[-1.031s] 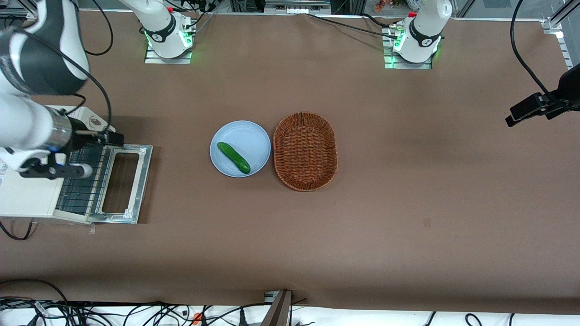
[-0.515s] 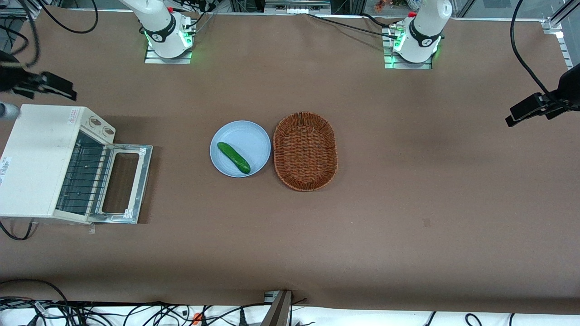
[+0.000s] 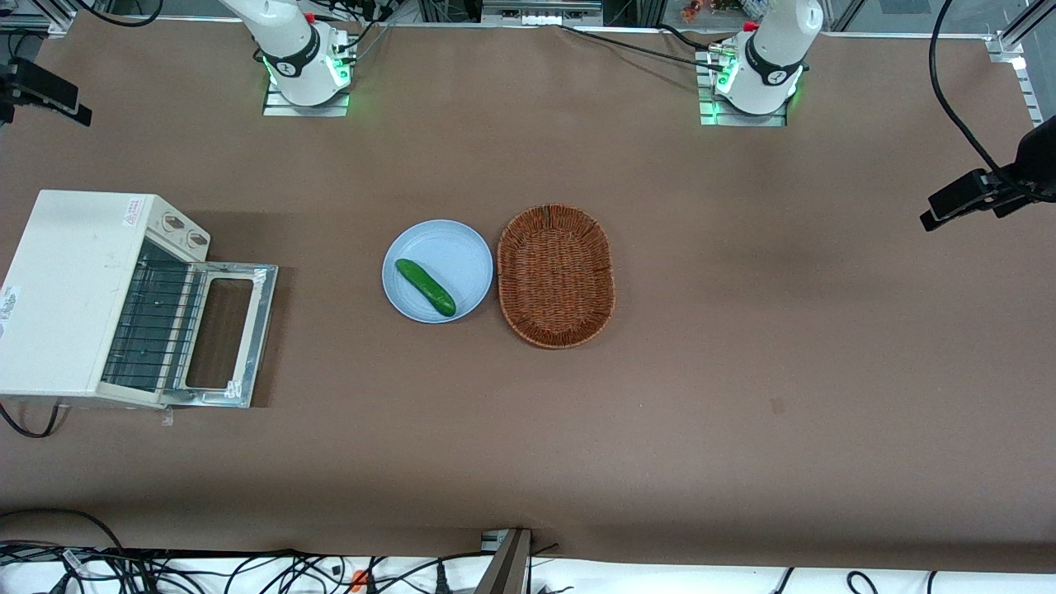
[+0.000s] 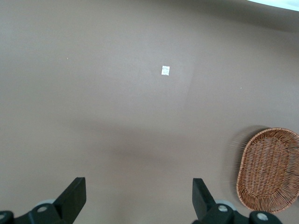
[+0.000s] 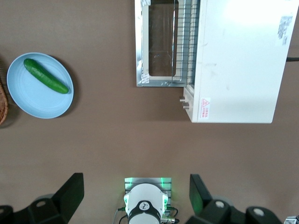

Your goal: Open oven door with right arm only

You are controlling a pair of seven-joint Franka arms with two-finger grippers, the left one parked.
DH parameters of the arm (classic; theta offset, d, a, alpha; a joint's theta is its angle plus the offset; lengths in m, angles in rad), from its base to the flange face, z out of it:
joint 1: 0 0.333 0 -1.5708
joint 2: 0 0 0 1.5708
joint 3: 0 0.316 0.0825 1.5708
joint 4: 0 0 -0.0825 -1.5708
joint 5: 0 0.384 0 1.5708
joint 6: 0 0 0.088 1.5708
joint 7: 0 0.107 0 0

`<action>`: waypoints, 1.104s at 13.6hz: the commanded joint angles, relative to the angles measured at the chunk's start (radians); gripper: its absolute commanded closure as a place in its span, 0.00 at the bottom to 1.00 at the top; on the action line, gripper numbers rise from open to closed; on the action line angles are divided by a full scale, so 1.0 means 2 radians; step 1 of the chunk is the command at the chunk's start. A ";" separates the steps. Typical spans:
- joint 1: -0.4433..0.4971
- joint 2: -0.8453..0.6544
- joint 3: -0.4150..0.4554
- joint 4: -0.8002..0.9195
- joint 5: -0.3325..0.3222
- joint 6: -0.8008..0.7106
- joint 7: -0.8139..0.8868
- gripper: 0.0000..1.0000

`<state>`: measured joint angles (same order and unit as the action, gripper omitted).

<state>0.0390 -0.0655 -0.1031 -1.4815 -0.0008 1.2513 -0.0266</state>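
Brown table (image 3: 742,396), seen from the front: one toaster oven (image 3: 70,289) at the working arm's end, oven door (image 3: 221,334) dropped flat, wire rack (image 3: 153,326) exposed, two knobs (image 3: 183,230). Mid-table, one blue plate (image 3: 450,247) bearing one cucumber (image 3: 425,287), just beside one wicker basket (image 3: 556,275). Farther off and high above the oven, gripper (image 5: 135,193) spread wide, holding nothing.

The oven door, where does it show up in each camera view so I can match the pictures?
Front view: the oven door lies folded down flat in front of the toaster oven, toward the middle of the table.
Right wrist view: the door lies open beside the oven; the claw is high above, open.
Left wrist view: not in it.
Shared landmark: the blue plate.
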 commanded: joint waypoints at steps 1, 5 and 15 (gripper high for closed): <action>-0.013 -0.065 0.012 -0.096 0.010 0.048 -0.004 0.00; -0.012 -0.062 0.012 -0.095 0.009 0.052 -0.007 0.00; -0.006 -0.023 0.013 -0.058 -0.011 0.056 -0.004 0.00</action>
<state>0.0390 -0.1181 -0.0910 -1.6203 -0.0113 1.3685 -0.0266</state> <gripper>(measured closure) 0.000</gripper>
